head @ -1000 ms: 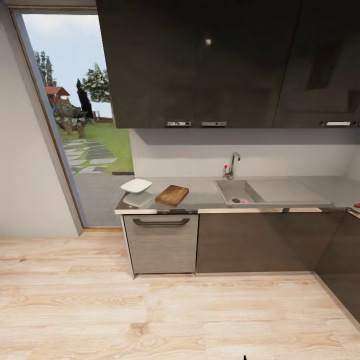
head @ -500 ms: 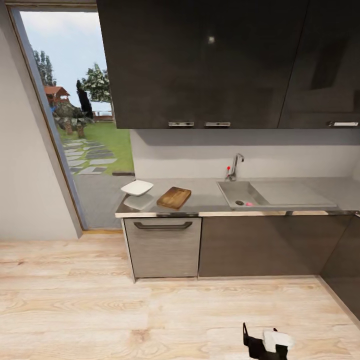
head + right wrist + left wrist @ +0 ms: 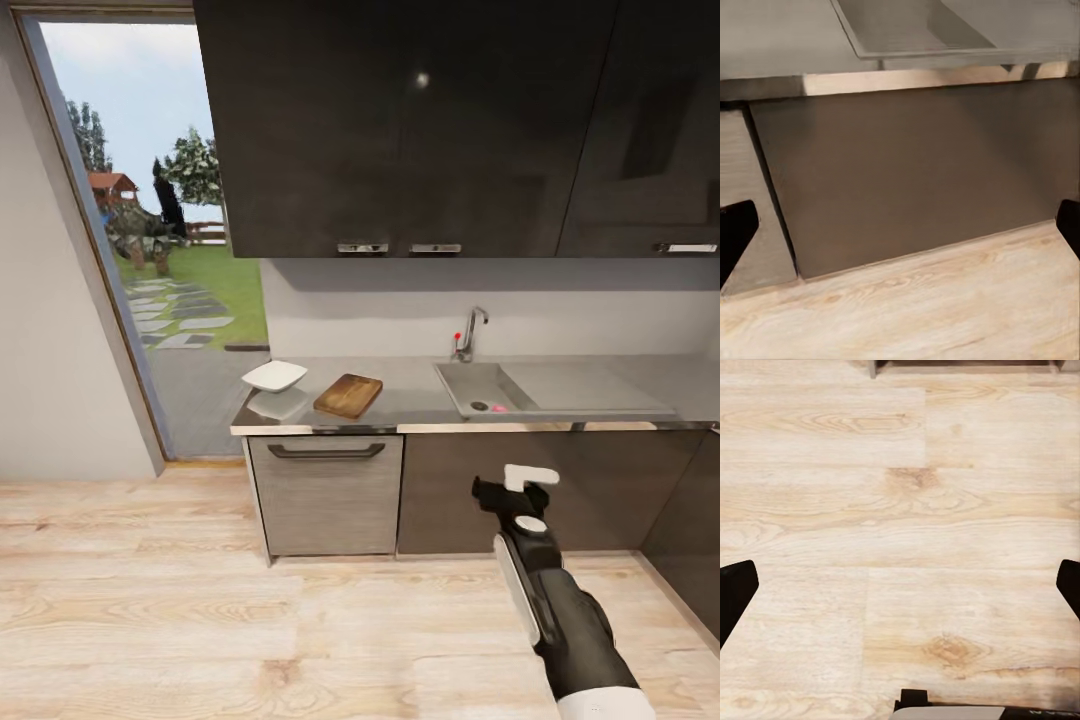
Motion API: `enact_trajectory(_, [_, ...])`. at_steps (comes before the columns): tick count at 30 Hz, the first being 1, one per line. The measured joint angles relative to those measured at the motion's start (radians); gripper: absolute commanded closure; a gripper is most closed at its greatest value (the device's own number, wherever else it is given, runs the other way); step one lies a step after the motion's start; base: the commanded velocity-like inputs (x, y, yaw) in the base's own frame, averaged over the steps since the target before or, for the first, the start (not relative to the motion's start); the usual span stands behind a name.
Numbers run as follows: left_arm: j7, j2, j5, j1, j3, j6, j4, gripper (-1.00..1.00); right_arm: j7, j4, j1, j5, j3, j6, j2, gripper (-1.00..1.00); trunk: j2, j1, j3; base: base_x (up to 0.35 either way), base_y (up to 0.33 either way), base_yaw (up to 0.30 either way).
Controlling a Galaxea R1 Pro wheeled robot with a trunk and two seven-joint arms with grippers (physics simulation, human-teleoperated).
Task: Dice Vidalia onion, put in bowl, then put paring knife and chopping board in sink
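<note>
The right gripper (image 3: 497,490) hangs released before the dark cabinet (image 3: 520,490). The chopping board (image 3: 348,395) and bowl (image 3: 274,376) sit at the countertop's (image 3: 410,395) left end; the sink (image 3: 480,385) holds something pink (image 3: 497,407). The left gripper (image 3: 900,592), spread, faces the floor (image 3: 900,510).

On the worktop (image 3: 410,395) I count one chopping board (image 3: 348,395), one white bowl (image 3: 274,376) and one sink (image 3: 478,385) with one tap (image 3: 468,330). One small pink thing (image 3: 497,407) lies in the basin. One robot arm (image 3: 550,600) shows.
</note>
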Motion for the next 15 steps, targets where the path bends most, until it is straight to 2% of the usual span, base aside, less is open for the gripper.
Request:
enact_trajectory(3, [0.000, 0.000, 0.000, 0.000, 0.000, 0.000, 0.000, -1.00, -0.023, 0.037, -0.141, 0.001, 0.000, 0.080, 0.035, -1.00, 0.000, 0.000, 0.000, 0.000, 0.000, 0.000])
enact_trajectory(7, [0.000, 0.000, 0.000, 0.000, -0.001, 0.000, 0.000, -1.00, -0.040, 0.152, -0.285, 0.001, 0.000, 0.123, 0.055, -1.00, 0.000, 0.000, 0.000, 0.000, 0.000, 0.000])
enact_trajectory(11, [-0.001, 0.000, 0.000, 0.000, -0.001, 0.000, 0.000, -1.00, -0.045, 0.354, -0.459, 0.000, 0.000, 0.134, 0.068, -1.00, 0.000, 0.000, 0.000, 0.000, 0.000, 0.000])
enact_trajectory(13, [-0.001, 0.000, 0.000, 0.000, -0.002, 0.000, 0.000, -1.00, -0.046, 0.553, -0.613, -0.002, 0.001, 0.133, 0.073, -1.00, 0.000, 0.000, 0.000, 0.000, 0.000, 0.000])
enact_trajectory(15, [-0.001, -0.001, 0.000, 0.000, -0.003, 0.000, 0.000, -1.00, -0.046, 0.617, -0.678, -0.005, 0.001, 0.132, 0.080, -1.00, 0.000, 0.000, 0.000, 0.000, 0.000, 0.000])
